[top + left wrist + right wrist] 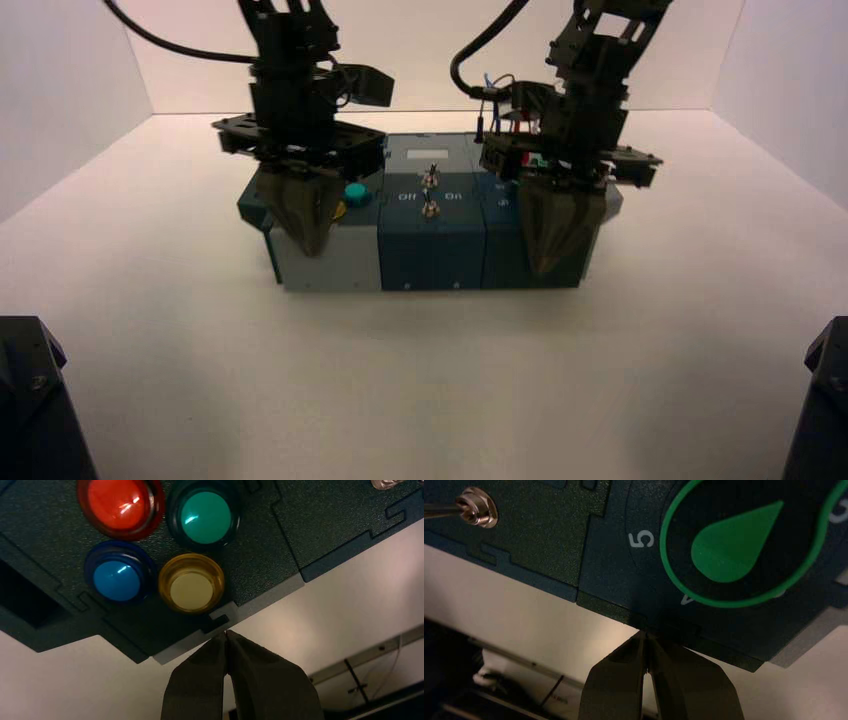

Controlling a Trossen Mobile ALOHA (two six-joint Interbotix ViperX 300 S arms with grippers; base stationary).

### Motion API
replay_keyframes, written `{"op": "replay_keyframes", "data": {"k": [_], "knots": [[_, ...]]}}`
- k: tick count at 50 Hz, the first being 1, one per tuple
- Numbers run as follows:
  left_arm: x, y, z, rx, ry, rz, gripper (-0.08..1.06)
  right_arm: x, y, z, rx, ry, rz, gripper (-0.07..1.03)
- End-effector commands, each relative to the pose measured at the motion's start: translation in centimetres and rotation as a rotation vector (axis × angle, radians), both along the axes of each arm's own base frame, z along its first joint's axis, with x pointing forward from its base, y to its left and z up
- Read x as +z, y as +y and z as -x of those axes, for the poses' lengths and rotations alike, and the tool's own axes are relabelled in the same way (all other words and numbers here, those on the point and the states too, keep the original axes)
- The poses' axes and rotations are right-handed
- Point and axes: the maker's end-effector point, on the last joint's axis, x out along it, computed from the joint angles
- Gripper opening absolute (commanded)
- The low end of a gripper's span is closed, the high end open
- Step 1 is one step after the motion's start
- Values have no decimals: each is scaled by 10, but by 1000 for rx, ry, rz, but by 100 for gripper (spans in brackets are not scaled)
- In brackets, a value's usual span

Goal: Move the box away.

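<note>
Pale tabletop (430,380) between plain light walls.
A back wall (420,60) rises at twelve o'clock, side walls slant at ten (60,100) and two (790,100); soft light gives the surface a faint sheen.

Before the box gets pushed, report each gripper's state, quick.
Left gripper: closed, holding nothing, at the box's near left side.
Right gripper: closed, holding nothing, at its near right side.

Two tools over one box
The box (431,262) sat on the bench (430,390), buttons (191,591) at its left, switches (430,208) mid-box, dial (729,545) at its right; the left tool (314,252) and right tool (543,270) hung at its near side.
</note>
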Motion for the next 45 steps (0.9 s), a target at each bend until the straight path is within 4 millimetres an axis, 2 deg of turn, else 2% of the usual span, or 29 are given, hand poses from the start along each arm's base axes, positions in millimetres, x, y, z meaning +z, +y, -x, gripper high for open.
{"op": "replay_keyframes", "data": {"k": [1,8,16,28,37,39,45], "knots": [[8,-6,-29,29,-61,37,-3,3,-5,-38,-33,-82,-10,-2],[10,-7,-44,52,-85,50,-3,3,-1,-50,-22,-100,-10,-2],[11,3,-55,80,-105,46,-3,6,1,-55,-21,-114,-16,-2],[19,9,-40,92,-108,59,-3,24,-8,-35,-20,-135,-29,-2],[48,7,-36,103,-177,113,-3,55,-11,-27,-14,-188,-66,-2],[73,7,-36,109,-236,158,-3,79,-12,-26,-13,-247,-100,-2],[118,10,-33,117,-338,234,-3,117,-13,-25,-15,-370,-164,-2]]}}
